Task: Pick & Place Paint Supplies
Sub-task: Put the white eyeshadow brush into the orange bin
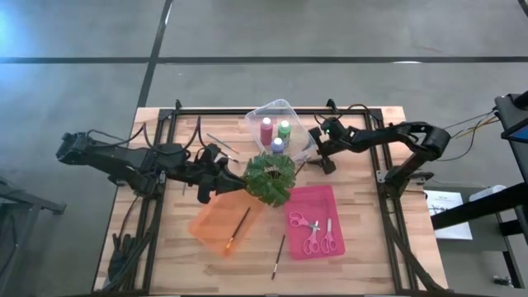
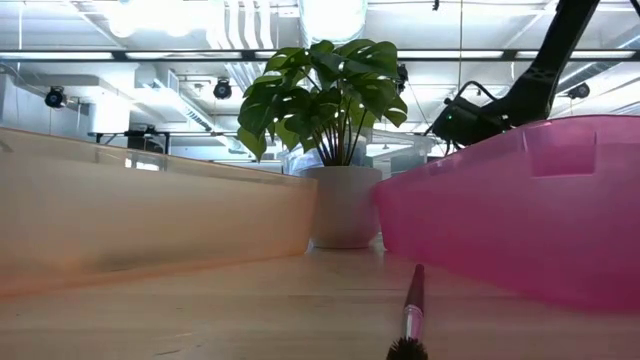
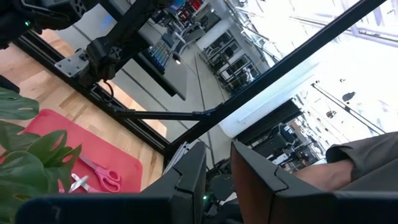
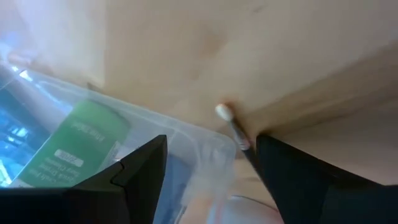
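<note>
**Three paint bottles in the clear tub, right claw at its edge**

Three small paint bottles stand together in the clear plastic tub (image 1: 285,106): a maroon-pink one (image 1: 266,130), a green one (image 1: 284,129) and a blue-purple one (image 1: 277,146). The right gripper (image 1: 315,138) sits just beside the tub's rim, fingers spread wide with nothing between them. In its wrist view the green bottle (image 4: 74,146) lies just beyond one finger, and a thin brush (image 4: 231,129) rests on the wood close to the other.

The left gripper (image 1: 233,176) hangs beside the green leafy plant in its white pot (image 1: 270,178). Its fingers (image 3: 189,180) stand a narrow gap apart and empty.

Past the plant from that claw, two pink-handled scissors (image 1: 313,232) lie in the flat pink tray (image 1: 326,198). Just below it, one dark-handled paintbrush (image 1: 238,229) lies in the orange tray (image 1: 206,224). Another dark brush (image 1: 279,256) lies on the bare wooden table (image 1: 363,247), between the two trays.
</note>
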You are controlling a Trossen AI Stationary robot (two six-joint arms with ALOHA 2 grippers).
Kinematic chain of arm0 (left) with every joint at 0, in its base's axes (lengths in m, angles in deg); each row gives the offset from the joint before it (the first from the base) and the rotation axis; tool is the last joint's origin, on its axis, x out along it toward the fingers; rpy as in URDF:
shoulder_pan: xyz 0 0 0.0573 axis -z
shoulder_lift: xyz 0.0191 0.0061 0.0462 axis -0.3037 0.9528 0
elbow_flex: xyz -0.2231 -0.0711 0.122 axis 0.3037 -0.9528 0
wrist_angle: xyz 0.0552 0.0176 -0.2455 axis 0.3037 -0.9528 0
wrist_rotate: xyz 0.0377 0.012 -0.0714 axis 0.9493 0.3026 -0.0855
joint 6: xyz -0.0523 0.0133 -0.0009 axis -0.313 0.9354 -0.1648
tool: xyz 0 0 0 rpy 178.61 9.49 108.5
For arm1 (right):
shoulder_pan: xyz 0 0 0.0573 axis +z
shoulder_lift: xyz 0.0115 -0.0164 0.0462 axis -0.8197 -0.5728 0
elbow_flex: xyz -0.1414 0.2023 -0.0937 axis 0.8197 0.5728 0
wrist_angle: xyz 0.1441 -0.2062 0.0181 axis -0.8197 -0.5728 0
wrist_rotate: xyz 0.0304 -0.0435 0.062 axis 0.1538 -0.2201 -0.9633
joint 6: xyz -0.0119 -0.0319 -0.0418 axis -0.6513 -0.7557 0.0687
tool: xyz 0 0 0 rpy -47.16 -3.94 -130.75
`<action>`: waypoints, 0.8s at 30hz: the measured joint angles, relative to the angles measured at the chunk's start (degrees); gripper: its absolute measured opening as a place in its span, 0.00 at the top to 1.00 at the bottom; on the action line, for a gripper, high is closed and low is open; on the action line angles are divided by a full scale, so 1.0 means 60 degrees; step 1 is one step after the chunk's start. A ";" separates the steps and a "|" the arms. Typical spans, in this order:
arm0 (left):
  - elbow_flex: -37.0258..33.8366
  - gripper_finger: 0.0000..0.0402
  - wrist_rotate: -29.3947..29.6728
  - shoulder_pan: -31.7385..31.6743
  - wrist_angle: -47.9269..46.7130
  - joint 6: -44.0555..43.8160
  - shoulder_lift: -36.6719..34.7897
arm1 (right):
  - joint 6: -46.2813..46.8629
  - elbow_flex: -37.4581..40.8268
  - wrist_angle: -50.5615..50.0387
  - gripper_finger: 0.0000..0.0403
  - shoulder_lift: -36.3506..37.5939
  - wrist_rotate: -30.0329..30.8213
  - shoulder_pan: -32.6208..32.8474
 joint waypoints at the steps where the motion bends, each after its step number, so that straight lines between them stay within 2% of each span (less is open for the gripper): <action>1: 0.0000 0.79 0.0000 0.0000 0.0000 0.0000 0.0000 | 0.0003 0.0017 -0.0157 0.38 0.0022 -0.0015 0.0000; 13: 0.0000 0.79 0.0004 0.0000 0.0641 -0.0026 0.0000 | 0.0459 0.0158 -0.1208 0.38 0.0133 -0.0102 -0.0148; 24: 0.0000 0.79 0.0042 0.0007 0.0761 -0.0816 0.0000 | 0.1105 0.0174 -0.1772 0.38 0.0133 -0.0082 -0.0583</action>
